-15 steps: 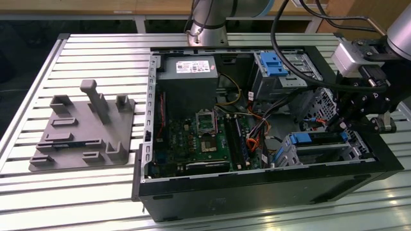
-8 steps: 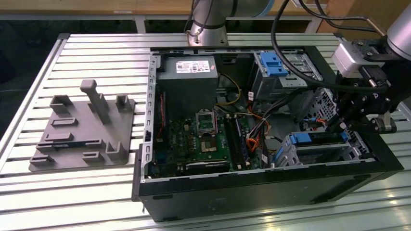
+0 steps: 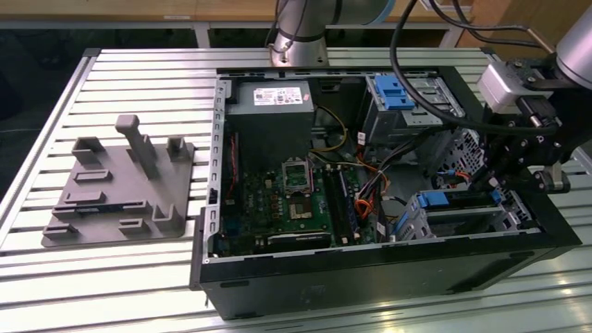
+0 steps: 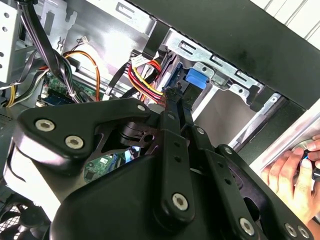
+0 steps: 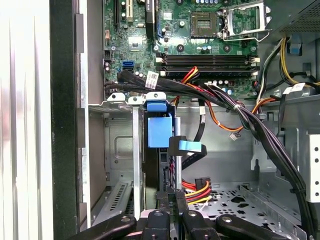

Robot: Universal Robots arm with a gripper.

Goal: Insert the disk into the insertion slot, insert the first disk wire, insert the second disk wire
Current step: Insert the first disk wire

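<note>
Inside insertion slot (image 5: 120, 150), disk (image 5: 159, 132) just beyond tool (image 5: 170, 196), tool pinched on wire plug (image 4: 171, 92)

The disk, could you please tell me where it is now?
In the exterior view, the disk sits in the insertion slot at the computer case's corner on the exterior view's right, close by the gripper.

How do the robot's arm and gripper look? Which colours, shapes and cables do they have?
The arm is a silver-grey tube; black cables loop beside it. A silver-grey block sits at the wrist. The gripper is black, built of flat bars joined by silver screws.
</note>
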